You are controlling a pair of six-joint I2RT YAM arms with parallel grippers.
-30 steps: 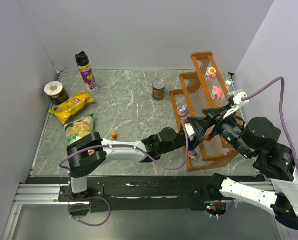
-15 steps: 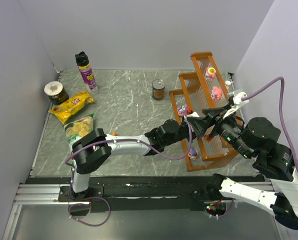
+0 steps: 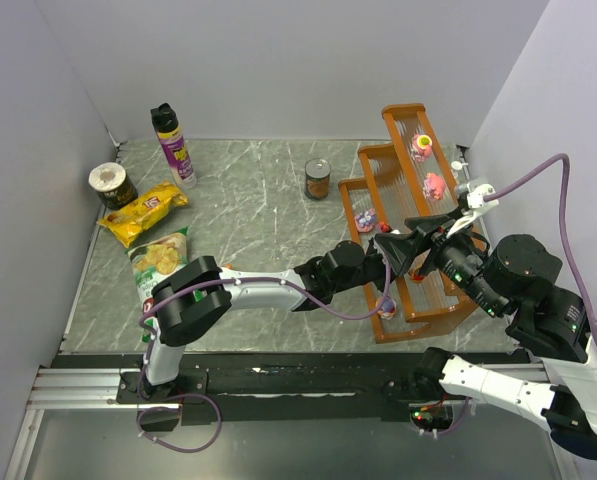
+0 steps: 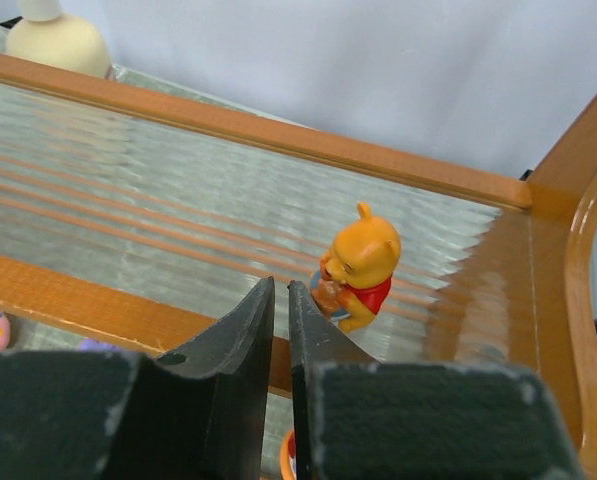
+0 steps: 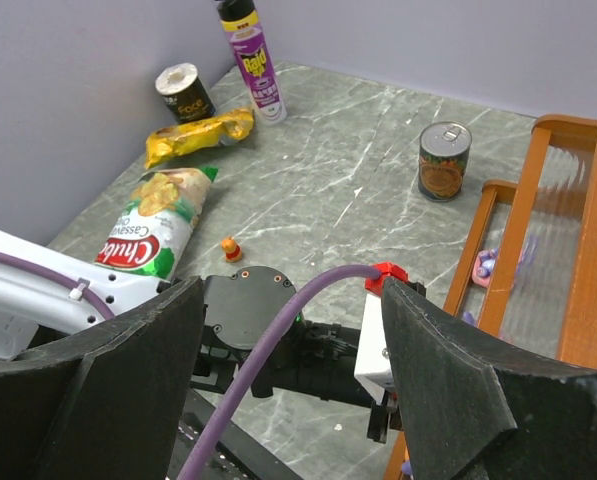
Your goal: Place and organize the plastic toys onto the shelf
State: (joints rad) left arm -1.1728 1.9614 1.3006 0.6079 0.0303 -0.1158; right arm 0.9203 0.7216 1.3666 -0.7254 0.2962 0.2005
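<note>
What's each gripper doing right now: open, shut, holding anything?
Left gripper: shut, with nothing visibly held between its fingers.
Right gripper: open and empty.

Grey-green marble-patterned tabletop (image 3: 268, 230) with thin white veins, plain pale lavender back wall (image 3: 278, 60) along its far edge, matching left wall (image 3: 28, 200) and right wall (image 3: 568, 100) closing the sides, black strip (image 3: 308, 378) along the near edge, soft even light
</note>
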